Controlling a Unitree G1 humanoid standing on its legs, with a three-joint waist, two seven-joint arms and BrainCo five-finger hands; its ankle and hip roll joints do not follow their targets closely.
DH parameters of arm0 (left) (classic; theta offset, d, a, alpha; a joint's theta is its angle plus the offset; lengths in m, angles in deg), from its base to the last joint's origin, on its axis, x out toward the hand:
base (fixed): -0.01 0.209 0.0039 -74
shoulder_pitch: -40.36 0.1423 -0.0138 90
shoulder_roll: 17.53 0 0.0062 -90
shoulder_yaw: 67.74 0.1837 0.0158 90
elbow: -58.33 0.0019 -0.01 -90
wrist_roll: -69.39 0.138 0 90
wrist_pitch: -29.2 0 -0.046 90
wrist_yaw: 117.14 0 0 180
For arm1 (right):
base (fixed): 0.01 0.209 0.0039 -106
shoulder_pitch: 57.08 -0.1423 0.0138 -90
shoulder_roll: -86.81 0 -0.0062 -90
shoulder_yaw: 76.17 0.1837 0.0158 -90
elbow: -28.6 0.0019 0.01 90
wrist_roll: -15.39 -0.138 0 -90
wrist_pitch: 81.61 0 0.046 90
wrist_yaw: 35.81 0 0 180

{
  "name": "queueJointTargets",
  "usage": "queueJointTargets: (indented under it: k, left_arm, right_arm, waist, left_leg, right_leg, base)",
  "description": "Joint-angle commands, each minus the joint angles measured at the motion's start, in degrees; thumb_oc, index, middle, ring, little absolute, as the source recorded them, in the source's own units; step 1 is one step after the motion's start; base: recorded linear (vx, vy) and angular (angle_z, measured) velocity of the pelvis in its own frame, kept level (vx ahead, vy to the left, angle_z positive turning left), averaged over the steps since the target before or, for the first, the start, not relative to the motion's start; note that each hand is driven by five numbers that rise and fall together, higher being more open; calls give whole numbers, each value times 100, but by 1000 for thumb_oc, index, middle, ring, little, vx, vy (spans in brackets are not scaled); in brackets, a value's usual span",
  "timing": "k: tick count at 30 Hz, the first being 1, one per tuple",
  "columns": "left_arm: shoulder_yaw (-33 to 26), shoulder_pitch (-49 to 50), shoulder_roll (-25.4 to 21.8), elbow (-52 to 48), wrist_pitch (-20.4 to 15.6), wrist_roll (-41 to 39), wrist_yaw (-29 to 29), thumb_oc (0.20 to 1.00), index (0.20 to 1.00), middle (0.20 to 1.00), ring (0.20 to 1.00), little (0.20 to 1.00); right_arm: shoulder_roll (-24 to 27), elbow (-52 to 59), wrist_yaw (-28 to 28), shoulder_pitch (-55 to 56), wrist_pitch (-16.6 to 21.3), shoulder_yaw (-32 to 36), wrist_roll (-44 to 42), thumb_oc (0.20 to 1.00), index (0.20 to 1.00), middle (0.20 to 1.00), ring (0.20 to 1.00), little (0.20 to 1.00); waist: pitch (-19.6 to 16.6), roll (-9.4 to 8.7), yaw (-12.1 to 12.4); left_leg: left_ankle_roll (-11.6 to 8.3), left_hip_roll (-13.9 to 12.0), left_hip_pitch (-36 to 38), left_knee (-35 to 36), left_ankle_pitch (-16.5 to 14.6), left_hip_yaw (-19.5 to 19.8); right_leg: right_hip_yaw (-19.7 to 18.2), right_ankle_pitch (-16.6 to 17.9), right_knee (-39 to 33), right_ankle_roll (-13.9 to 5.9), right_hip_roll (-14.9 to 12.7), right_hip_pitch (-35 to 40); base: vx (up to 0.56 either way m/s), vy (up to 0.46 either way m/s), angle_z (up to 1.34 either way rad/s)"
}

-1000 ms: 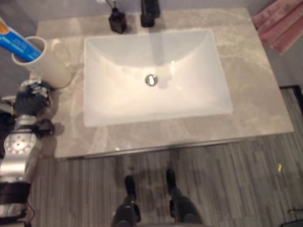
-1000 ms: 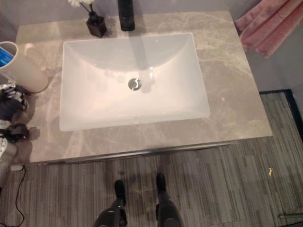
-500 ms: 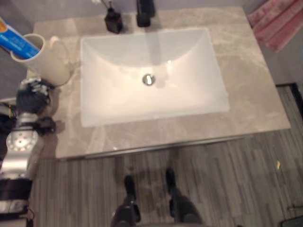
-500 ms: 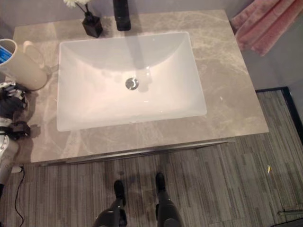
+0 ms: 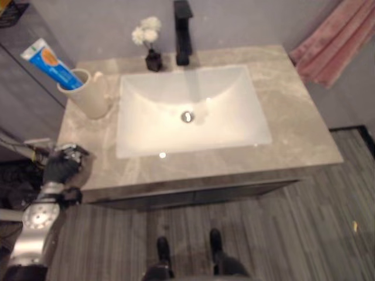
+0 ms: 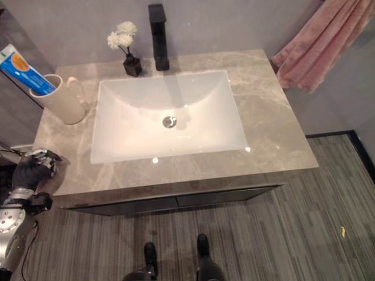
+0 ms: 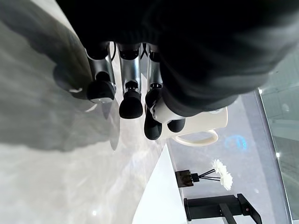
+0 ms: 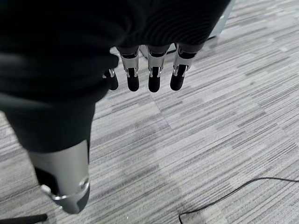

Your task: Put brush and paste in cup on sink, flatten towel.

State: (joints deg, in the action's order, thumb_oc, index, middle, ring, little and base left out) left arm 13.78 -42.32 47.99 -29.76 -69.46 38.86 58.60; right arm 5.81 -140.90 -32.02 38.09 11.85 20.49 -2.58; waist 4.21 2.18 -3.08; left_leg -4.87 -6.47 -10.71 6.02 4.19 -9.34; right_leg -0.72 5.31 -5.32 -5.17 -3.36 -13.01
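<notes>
Paste (image 6: 20, 69) in cup (image 6: 63, 99) by sink (image 6: 170, 114); left hand (image 5: 60, 166) relaxed, empty; right hand (image 8: 149, 70) loose, empty

Paste (image 6: 20, 69) in cup (image 6: 62, 99), left of sink (image 6: 167, 117).

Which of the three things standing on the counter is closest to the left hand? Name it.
The cream cup with the blue toothpaste tube in it, at the counter's left end near the left hand. The flower vase and black faucet stand behind the basin.
</notes>
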Motion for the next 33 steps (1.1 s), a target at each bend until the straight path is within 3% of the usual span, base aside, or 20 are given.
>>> queueJointTargets:
  k: [1, 16, 33]
  left_arm:
    - [-257, -632, -16, 121, -241, -2, -51, 200, 200, 200, 200, 200]
    - [311, -2072, 20, 1106, -280, 77, -497, 200, 200, 200, 200, 200]
    - [572, -3044, -459, 1752, -399, -152, -874, 200, 200, 200, 200, 200]
  right_arm:
    - [176, 38, 47, 146, 24, -73, 55, 1000, 1000, 1000, 1000, 1000]
    - [153, 171, 60, 192, -6, -330, 91, 1000, 1000, 1000, 1000, 1000]
    - [95, 429, 85, 187, 0, -529, -65, 1000, 1000, 1000, 1000, 1000]
  waist:
    - [161, -186, -104]
    - [130, -199, -266]
    - [176, -227, -368]
  left_leg:
    - [104, -53, 153, -102, -324, 113]
    - [103, -15, -182, -102, -229, 115]
    - [45, -60, -455, -102, -150, 56]
  right_leg:
    - [180, -178, 32, -24, -188, 50]
    - [130, -60, 32, -49, -191, -296]
    - [18, 11, 32, -71, -153, -638]
  base:
    - [-36, -10, 4]
    - [-4, -3, 0]
    - [26, -5, -4]
